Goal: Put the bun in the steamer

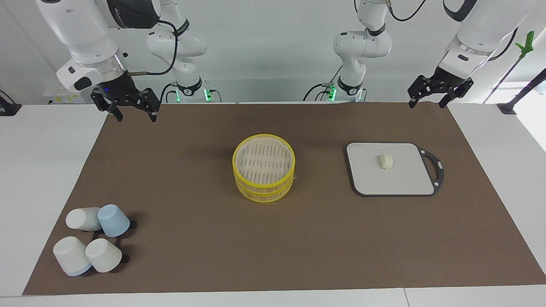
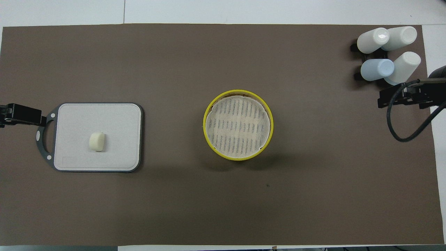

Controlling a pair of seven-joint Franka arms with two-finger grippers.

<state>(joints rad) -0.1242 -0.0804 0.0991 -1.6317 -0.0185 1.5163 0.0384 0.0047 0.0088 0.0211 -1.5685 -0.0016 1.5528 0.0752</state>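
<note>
The bun [image 1: 386, 161] is a small cream-white lump lying on the grey rectangular board [image 1: 375, 181], toward the left arm's end of the table. It also shows in the overhead view [image 2: 97, 141] on the board [image 2: 120, 118]. The steamer [image 1: 263, 162], with yellow rims and two tiers, stands at the middle of the brown mat and holds nothing; it also shows from above [image 2: 238, 129]. My left gripper [image 1: 426, 104] hangs open and empty over the mat's edge by the board's handle [image 2: 15, 115]. My right gripper [image 1: 135, 117] hangs open and empty over the mat's other end [image 2: 406, 97].
Several white and blue cups [image 1: 91, 238] lie on a black rack at the right arm's end, farther from the robots than the steamer; they also show in the overhead view [image 2: 386, 52]. The brown mat [image 1: 192, 238] covers most of the white table.
</note>
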